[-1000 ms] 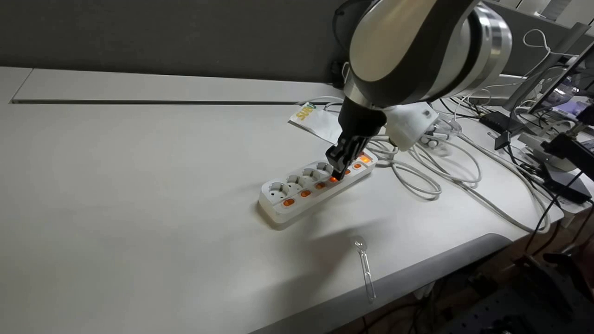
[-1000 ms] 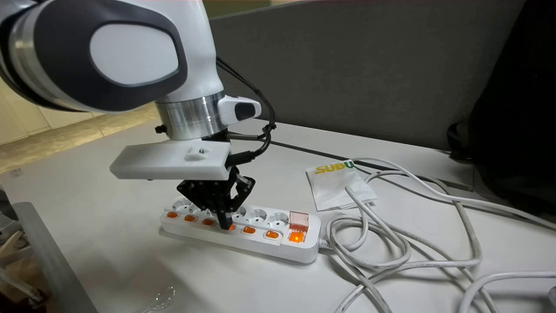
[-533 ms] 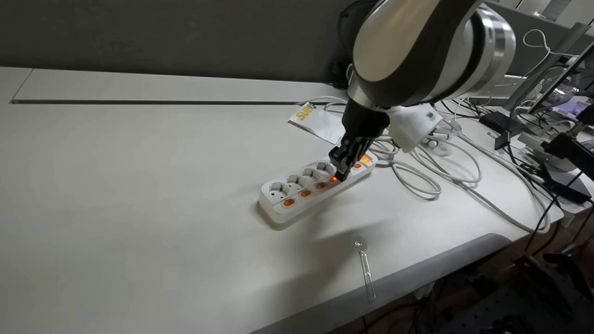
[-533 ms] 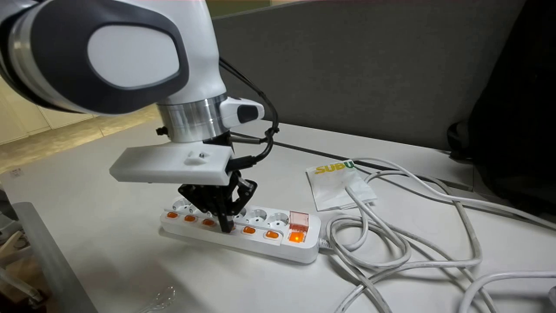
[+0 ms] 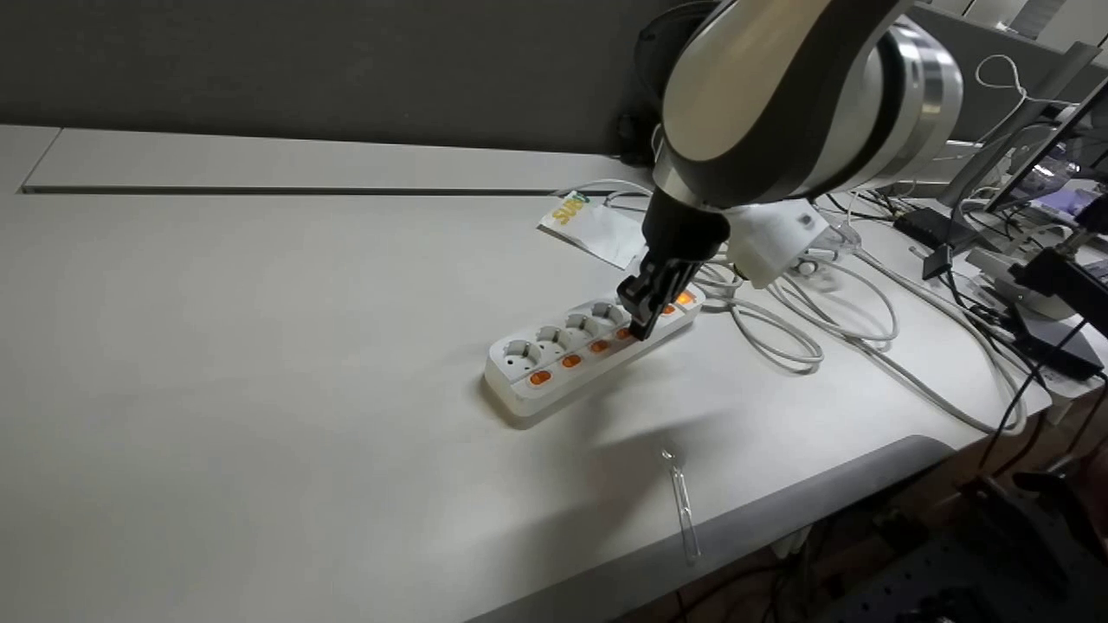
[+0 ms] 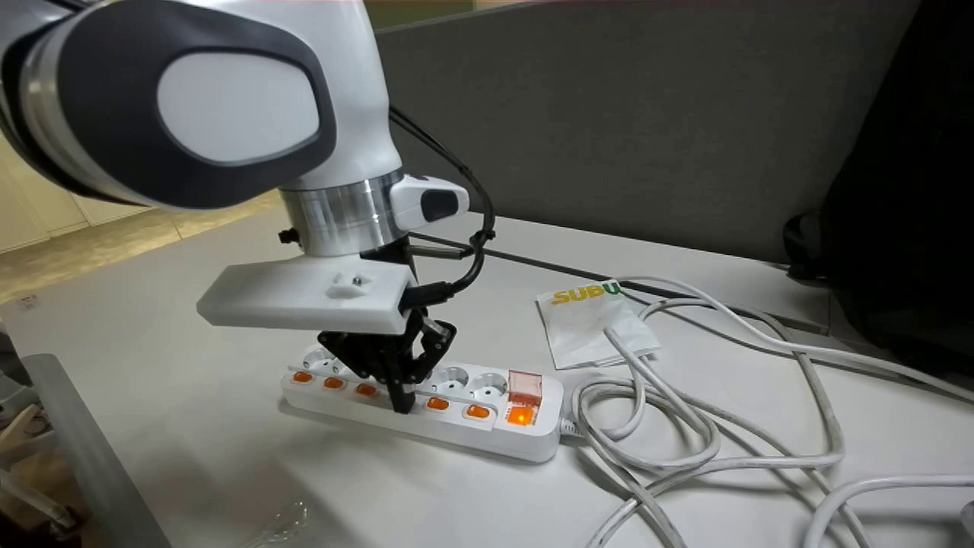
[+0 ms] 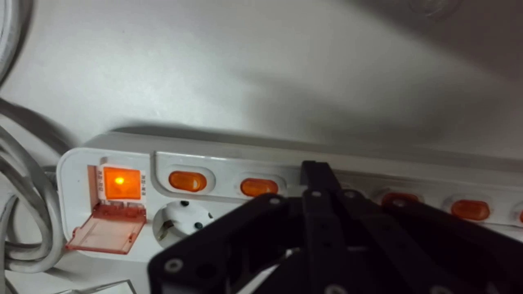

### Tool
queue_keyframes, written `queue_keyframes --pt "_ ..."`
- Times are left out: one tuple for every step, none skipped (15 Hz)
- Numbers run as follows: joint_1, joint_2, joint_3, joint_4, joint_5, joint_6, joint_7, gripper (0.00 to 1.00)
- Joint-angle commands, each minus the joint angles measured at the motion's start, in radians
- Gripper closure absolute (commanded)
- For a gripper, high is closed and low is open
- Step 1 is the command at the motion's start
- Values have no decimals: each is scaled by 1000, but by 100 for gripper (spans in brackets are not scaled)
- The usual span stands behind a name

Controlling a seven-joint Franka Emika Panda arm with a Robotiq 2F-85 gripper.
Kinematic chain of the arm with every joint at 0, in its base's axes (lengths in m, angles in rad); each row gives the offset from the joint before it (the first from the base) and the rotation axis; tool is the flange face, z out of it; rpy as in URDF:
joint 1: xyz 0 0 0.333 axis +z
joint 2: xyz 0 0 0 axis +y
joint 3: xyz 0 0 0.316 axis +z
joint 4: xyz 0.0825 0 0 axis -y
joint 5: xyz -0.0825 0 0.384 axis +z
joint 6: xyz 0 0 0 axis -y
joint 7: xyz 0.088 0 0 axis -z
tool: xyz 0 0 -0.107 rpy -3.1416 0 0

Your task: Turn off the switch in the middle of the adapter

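The adapter is a long white power strip, in both exterior views (image 5: 597, 370) (image 6: 456, 438) and in the wrist view (image 7: 79, 171). Orange switches line one edge. My black gripper (image 5: 639, 332) (image 6: 403, 407) is shut and empty, pointing down, its fingertips (image 7: 314, 165) at the middle of the switch row. Fingers hide the middle switch in the wrist view; a dim orange switch (image 5: 625, 332) shows right beside the fingertips in an exterior view. Whether the tips press or touch the strip I cannot tell. The square main switch (image 7: 121, 182) glows under an open red flap (image 7: 108, 234).
Loose white cables (image 6: 768, 462) coil beside the adapter's main-switch end. A paper napkin (image 6: 593, 327) lies behind it. A clear plastic spoon (image 5: 681, 502) lies near the table's front edge (image 5: 805, 489). A grey partition (image 6: 647, 152) stands behind.
My gripper has moved slightly down and toward the adapter's main-switch end. The switch beside the fingertips glowed bright red before and now looks dim orange. The adapter has shifted very slightly.
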Motion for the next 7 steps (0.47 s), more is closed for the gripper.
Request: queue_keyframes --pt "38 67 -48 26 -27 41 84 100" --pt "45 75 -54 28 -26 45 98 100" --pt "44 76 -53 28 -17 42 104 100" --pt "43 71 -49 26 -7 39 110 100" --pt "42 64 -46 25 5 32 124 100" --pt "48 56 -53 28 17 13 158 100" --pt "36 50 -40 28 32 -1 160 100"
